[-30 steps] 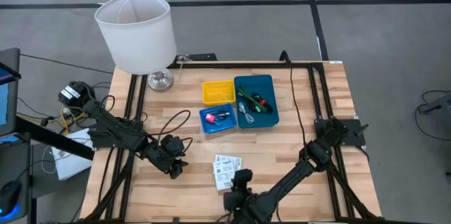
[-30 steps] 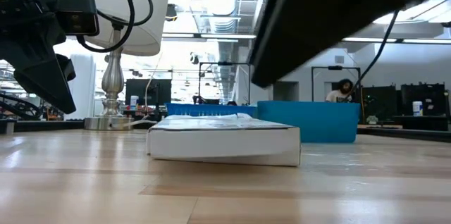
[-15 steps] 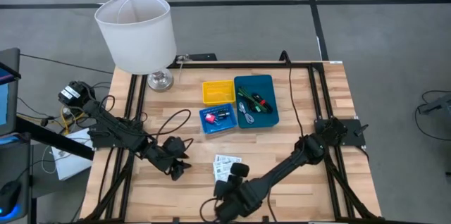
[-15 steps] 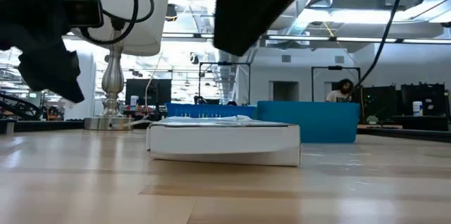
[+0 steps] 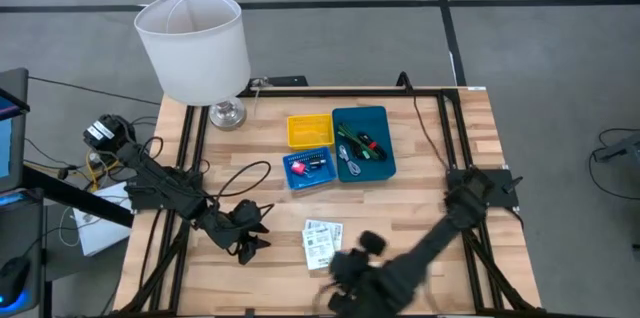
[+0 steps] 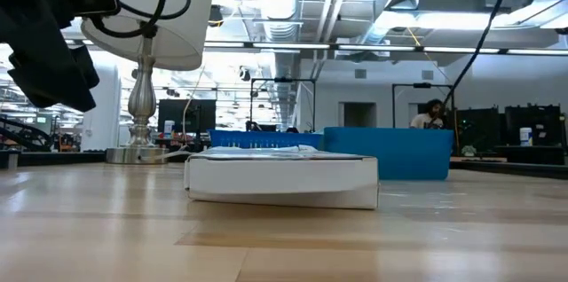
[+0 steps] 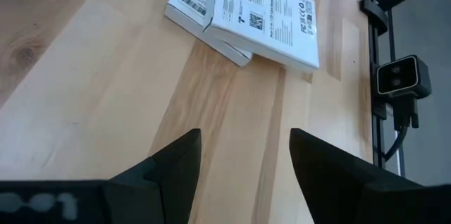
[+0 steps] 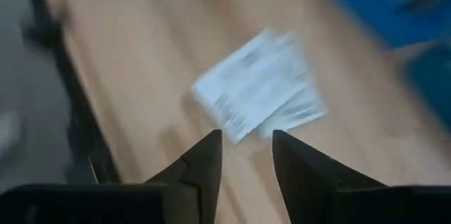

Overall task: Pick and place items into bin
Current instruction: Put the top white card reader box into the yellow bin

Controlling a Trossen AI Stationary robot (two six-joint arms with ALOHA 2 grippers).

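Two white printed packets (image 5: 322,241) lie flat and overlapping on the wooden table; they also show as packets (image 7: 246,13), blurred packets (image 8: 259,96) and packets (image 6: 282,178). My left gripper (image 5: 250,242) hovers open to their left, touching nothing, its fingers apart in the left wrist view (image 7: 243,160). My right gripper (image 5: 350,273) is open near the table's near edge, just short of the packets (image 8: 246,155). The yellow bin (image 5: 309,129), the small blue bin (image 5: 309,170) holding a red-pink bit, and the teal bin (image 5: 364,144) with green, black and red pieces and a cable sit farther back.
A lamp with a white shade (image 5: 193,43) stands at the far left corner on its metal base (image 5: 227,113). A black cable (image 5: 240,173) loops across the table from the left arm. A black frame rail (image 5: 440,138) runs along the right side. Bare wood lies around the packets.
My right arm has swung above the near edge, first toward the table's left, then back to the right, and it has left the low view. My left gripper has crept slightly toward the near edge. The packets have stayed put.
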